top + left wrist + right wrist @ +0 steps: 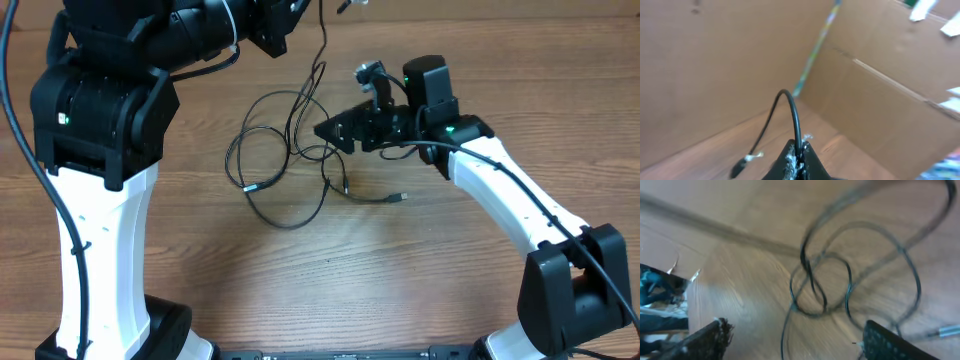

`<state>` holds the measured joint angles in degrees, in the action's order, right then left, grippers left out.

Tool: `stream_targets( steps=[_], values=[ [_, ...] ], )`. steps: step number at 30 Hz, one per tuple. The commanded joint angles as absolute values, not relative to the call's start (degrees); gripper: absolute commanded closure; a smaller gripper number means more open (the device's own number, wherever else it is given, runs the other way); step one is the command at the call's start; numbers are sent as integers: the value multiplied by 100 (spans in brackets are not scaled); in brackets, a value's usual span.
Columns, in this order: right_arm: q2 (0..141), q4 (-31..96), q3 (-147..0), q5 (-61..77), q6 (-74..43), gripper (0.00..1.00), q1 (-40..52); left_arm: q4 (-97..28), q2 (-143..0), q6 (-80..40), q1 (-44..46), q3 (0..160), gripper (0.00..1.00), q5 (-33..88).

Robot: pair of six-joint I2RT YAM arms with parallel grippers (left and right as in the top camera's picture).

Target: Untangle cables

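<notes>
Left gripper [799, 159] pinches one thin black cable [796, 120] at far side; right gripper [795, 330], jaws spread, above the looped black cable tangle [303, 151].

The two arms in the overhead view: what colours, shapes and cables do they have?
The left arm and the right arm each have white tapered links, black blocky joints and a small green light. Thick black wiring runs along both.

I see a wooden table [400, 280], its brown grain running left to right. Just far of centre, the cables [300, 152] lie on it in loose overlapping loops that cross at the middle. The left plug end [250, 187] rests beside the tangle, and the right plug end [399, 198] lies slightly apart and nearer.
</notes>
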<state>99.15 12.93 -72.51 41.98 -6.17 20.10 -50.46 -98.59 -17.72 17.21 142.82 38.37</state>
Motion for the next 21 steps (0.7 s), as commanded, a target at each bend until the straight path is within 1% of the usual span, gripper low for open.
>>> stream_targets(
  steps=[1, 4, 7, 9, 11, 14, 15, 16, 17, 21],
  values=[
    [9795, 770, -7284, 4099, -921, 20, 2014, -4831, -9802, -2213, 1726, 14341, 96, 4515],
    [9795, 519, -7284, 4099, -1225, 20, 2014, -4823, -9802, -2202, 1717, 14341, 96, 4447],
    [9795, 735, -7282, 4097, -1221, 21, 2014, -4838, -9802, -2191, 1653, 14341, 96, 4460],
    [9795, 1024, -7282, 3948, -1223, 25, 2014, -4856, -9802, -2147, 1619, 14341, 96, 4403],
    [9795, 1955, -7282, 3238, -1221, 26, 2014, -5402, -9802, -1710, 1529, 14341, 96, 3837],
    [9797, 3454, -7282, 1505, -1221, 27, 2014, -6781, -9850, -1367, 1485, 14331, 96, 1968],
    [9797, 3841, -7279, 1013, -1221, 27, 2014, -7070, -9876, -1367, 1485, 14331, 96, 1638],
    [9797, 4099, -7282, 676, -1221, 27, 2014, -7295, -9918, -1367, 1485, 14331, 96, 1448],
    [9797, 4506, -7279, 145, -1221, 29, 2012, -7730, -10031, -1367, 1485, 14328, 96, 1308],
    [9797, 5179, -7282, -735, -1396, 33, 1944, -8630, -10562, -1367, 1507, 14306, 96, 1343]
  ],
)
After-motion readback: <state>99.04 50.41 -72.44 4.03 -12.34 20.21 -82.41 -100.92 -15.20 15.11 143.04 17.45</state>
